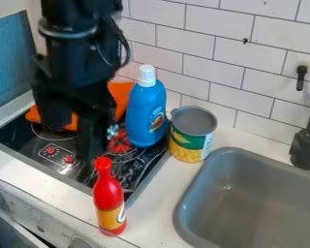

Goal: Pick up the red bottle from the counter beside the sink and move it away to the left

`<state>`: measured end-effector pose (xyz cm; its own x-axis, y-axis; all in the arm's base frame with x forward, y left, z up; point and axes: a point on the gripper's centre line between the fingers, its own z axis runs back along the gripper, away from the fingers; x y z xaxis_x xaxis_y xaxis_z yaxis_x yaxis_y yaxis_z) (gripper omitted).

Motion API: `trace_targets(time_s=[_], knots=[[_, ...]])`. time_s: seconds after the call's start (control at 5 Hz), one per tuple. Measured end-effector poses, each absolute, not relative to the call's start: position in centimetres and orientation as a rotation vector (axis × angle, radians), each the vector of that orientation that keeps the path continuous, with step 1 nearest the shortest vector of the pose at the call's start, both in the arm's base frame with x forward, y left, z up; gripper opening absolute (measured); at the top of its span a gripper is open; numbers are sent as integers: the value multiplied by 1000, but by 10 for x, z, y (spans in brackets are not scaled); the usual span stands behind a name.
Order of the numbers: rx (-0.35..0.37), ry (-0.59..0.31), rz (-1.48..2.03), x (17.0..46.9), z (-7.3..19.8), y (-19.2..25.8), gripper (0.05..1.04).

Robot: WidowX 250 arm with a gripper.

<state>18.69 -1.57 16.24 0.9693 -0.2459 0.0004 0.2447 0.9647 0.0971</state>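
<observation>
The black two-finger gripper [72, 141] hangs open and empty over a glossy black stovetop [80, 169], near a slim red plastic bottle [108, 193] on the smooth white surface [154, 210], beside a rounded blue plastic bottle [145, 114].

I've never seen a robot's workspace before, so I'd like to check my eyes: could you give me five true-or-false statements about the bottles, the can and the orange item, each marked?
1. The blue bottle has a white cap. True.
2. The red bottle lies on its side. False: it stands upright.
3. The can stands between the blue bottle and the sink. True.
4. The can is closed on top. False: its top is open.
5. The orange item is in the sink. False: it is on the stove, behind the arm.
</observation>
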Motion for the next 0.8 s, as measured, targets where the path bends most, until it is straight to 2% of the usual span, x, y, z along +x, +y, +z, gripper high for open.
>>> trace_targets(time_s=[0.4, 0.8], knots=[[94, 9, -256, 189, 145, -24, 1001], [47, 37, -298, 201, 117, -34, 1001]])
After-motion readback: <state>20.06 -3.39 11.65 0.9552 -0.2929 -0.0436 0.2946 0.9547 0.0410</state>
